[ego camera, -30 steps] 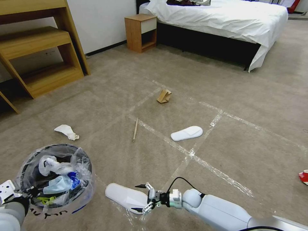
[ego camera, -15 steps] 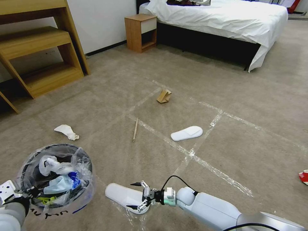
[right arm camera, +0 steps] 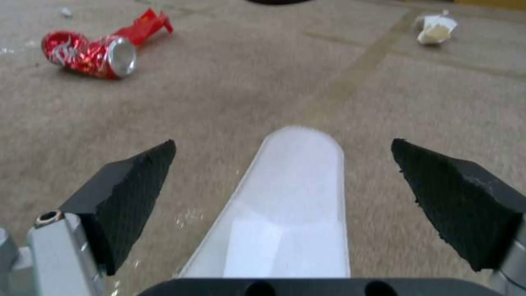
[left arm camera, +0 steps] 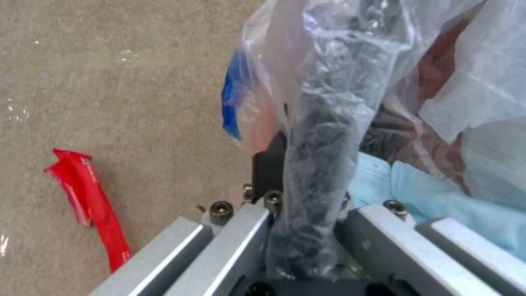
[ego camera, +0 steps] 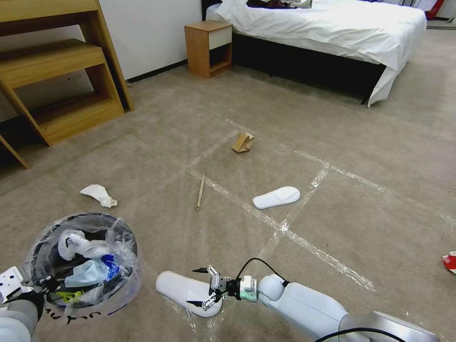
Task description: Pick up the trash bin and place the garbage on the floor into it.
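R gripper (ego camera: 198, 286) is low over the carpet (ego camera: 332, 180), fingers spread wide w/ the near white slipper (ego camera: 183, 290) between them, nothing gripped. L gripper (left arm camera: 307, 230) is clamped on the bag-lined rim of the trash bin (ego camera: 83, 263), held up at the robot's front left. Farther out: crumpled paper (ego camera: 99, 194), wooden stick (ego camera: 201, 191), 2nd slipper (ego camera: 276, 197), then brown cardboard (ego camera: 242, 142).

A bedroom, by the look of it: bed (ego camera: 327, 28) under a white sheet, small wooden nightstand (ego camera: 208, 47) beside it, wooden shelf (ego camera: 57, 66) along the white wall, beige carpet (ego camera: 380, 156) taped in a grid.
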